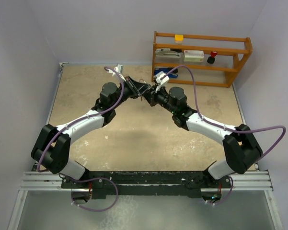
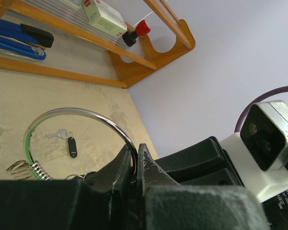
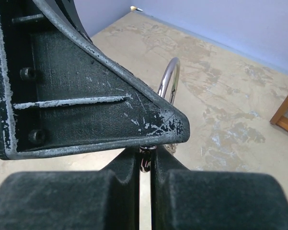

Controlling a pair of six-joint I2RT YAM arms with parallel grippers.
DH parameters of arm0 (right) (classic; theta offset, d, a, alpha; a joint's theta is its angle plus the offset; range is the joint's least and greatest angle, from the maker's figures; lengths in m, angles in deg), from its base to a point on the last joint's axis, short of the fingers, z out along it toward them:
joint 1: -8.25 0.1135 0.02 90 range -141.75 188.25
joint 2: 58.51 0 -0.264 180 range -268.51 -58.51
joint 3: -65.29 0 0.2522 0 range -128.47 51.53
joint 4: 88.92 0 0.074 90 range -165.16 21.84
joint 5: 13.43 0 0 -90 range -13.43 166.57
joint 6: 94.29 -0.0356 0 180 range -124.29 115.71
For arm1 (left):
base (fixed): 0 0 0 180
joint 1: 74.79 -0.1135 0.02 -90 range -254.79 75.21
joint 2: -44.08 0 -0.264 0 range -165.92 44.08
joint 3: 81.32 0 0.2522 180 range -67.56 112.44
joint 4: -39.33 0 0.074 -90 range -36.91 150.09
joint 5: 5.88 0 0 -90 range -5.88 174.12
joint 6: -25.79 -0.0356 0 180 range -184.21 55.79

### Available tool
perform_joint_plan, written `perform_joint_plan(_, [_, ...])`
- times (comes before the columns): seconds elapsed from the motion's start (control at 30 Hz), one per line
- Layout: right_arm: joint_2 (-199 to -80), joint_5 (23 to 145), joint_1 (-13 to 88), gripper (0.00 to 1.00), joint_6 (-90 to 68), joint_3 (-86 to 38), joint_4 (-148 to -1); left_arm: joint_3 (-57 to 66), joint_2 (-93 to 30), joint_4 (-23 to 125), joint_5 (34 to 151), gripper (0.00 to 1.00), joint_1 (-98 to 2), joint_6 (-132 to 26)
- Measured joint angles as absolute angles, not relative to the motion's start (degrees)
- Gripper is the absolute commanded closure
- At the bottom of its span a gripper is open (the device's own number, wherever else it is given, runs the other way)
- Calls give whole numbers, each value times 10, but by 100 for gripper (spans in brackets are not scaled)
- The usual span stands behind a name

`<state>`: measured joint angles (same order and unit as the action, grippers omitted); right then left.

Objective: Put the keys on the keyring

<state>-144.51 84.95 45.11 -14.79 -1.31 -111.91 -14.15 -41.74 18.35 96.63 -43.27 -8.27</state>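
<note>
In the left wrist view the silver keyring (image 2: 81,113) arcs up from between the fingers of my left gripper (image 2: 135,151), which is shut on its wire. A green streak (image 2: 28,146) runs along the ring's left side, and a small metal coil (image 2: 37,169) hangs below it. One key with a black tag (image 2: 72,146) lies on the table beyond the ring. In the right wrist view my right gripper (image 3: 146,157) is shut on a shiny piece of the keyring (image 3: 169,80), just under the left gripper's finger (image 3: 96,115). From above, both grippers (image 1: 144,93) meet mid-table.
A wooden shelf (image 1: 201,60) stands at the back right of the table, close behind the grippers. It holds a blue stapler (image 2: 19,38), a small box (image 2: 105,17) and a red-knobbed item (image 2: 136,31). The tabletop (image 1: 134,129) is mottled beige.
</note>
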Motion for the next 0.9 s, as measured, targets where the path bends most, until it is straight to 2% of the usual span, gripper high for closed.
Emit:
perform_joint_plan(0.1, [-1445, 849, 451, 100, -147, -12, -1126, -140, -417, 182, 963, 75, -432, -83])
perform_joint_plan(0.17, [-1442, 849, 451, 100, -144, 2, -1146, -140, -417, 182, 962, 63, -432, -84])
perform_joint_plan(0.23, [-1431, 846, 451, 100, -135, 35, -1173, -140, -416, 184, 957, 52, -432, -84])
perform_joint_plan(0.3, [-1424, 836, 451, 100, -121, 75, -1215, -140, -411, 190, 952, 46, -433, -85])
perform_joint_plan(0.5, [-1424, 824, 449, 100, -64, 181, -1387, -147, -372, 195, 924, 43, -437, -84])
perform_joint_plan(0.63, [-1471, 826, 449, 100, -30, 238, -1534, -149, -358, 169, 922, 43, -443, -78])
perform_joint_plan(0.9, [-1545, 832, 449, 100, 6, 241, -1616, -193, -374, 95, 964, 43, -444, -22])
